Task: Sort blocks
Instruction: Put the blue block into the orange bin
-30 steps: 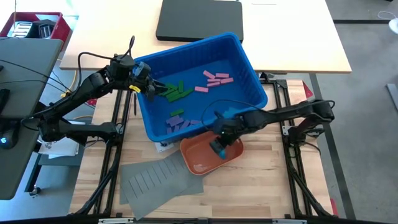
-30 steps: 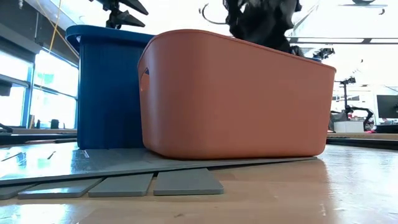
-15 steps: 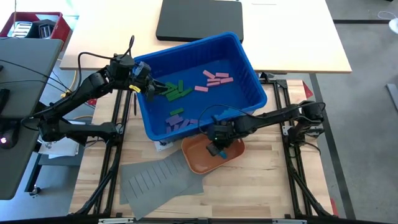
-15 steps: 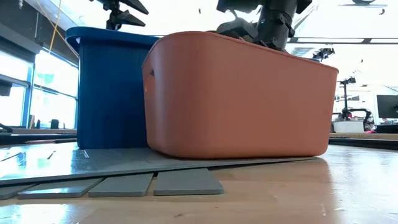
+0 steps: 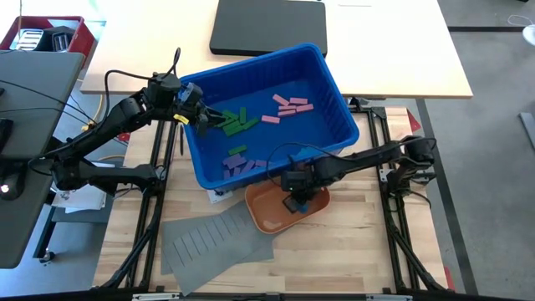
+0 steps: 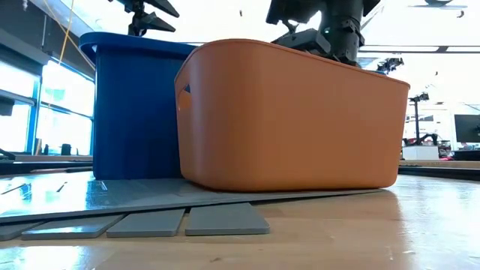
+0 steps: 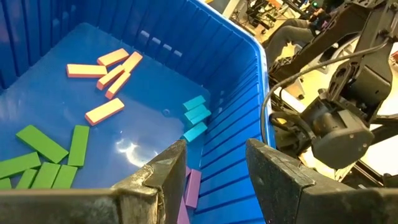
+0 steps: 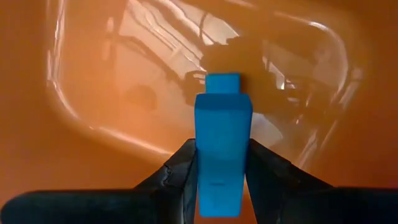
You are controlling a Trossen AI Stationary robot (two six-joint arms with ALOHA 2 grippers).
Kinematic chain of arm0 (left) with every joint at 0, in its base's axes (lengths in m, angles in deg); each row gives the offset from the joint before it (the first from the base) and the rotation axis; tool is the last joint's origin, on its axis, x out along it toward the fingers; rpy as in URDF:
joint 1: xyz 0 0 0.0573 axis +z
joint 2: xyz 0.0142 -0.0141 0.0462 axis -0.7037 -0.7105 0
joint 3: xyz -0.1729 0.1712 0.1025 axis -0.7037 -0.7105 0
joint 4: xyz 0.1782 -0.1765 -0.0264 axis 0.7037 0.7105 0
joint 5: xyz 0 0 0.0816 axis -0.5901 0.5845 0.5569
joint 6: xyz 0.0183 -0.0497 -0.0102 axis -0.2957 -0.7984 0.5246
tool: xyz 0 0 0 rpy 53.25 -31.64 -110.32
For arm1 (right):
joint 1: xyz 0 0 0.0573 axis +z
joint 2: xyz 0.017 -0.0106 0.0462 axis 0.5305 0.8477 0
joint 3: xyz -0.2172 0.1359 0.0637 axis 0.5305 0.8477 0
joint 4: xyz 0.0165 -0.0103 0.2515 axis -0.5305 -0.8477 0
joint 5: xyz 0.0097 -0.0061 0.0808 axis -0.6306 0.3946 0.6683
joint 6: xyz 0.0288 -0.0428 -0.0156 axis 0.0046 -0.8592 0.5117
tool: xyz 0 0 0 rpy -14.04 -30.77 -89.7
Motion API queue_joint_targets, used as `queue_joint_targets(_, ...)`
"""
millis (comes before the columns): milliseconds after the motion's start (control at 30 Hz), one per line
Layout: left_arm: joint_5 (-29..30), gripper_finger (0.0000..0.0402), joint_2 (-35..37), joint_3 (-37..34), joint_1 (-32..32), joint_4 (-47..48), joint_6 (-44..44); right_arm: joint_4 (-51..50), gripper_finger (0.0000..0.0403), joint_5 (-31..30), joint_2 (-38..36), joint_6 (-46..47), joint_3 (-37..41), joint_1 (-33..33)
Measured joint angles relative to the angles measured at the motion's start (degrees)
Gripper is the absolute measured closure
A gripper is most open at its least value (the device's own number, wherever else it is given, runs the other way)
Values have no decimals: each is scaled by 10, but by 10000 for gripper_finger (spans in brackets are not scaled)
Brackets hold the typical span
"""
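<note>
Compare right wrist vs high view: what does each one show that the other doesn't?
Right wrist only: the right tool shut on a blue block, close above the orange tray's floor. High only: the blue bin with green blocks, pink blocks and purple blocks, the left tool at the bin's rim, and the grey divider sheet. Both: the right tool over the tray.

Blue bin [image 5: 330, 79]: no readable text, label or brand.
Orange tray [image 6: 300, 120]: plain wall, no lettering.
Blocks [image 7: 106, 71]: plain coloured faces, no numbers or marks.
Grey divider sheet [image 5: 209, 242]: no print.
Dark flat case [image 5: 267, 25] on the far surface: no legible logo.
Room screens [image 6: 465, 127] behind: too small to read.
</note>
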Motion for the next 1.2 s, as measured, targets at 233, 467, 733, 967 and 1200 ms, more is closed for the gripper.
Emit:
queue_joint_targets(233, 1, 243, 0, 0, 0, 0, 0, -11, 293, -6, 10, 6, 0, 1)
queue_joint_targets(467, 0, 243, 0, 0, 0, 0, 0, -35, 242, -3, 10, 29, 0, 1)
queue_joint_targets(733, 0, 243, 0, 0, 0, 0, 0, -100, 246, 0, -15, 21, -82, 10)
queue_joint_targets(967, 0, 243, 0, 0, 0, -4, 0, -139, 246, 98, -44, -102, -224, 0)
queue_joint_targets(1200, 0, 243, 0, 0, 0, -11, 0, -165, 245, -8, -45, -140, -380, -76)
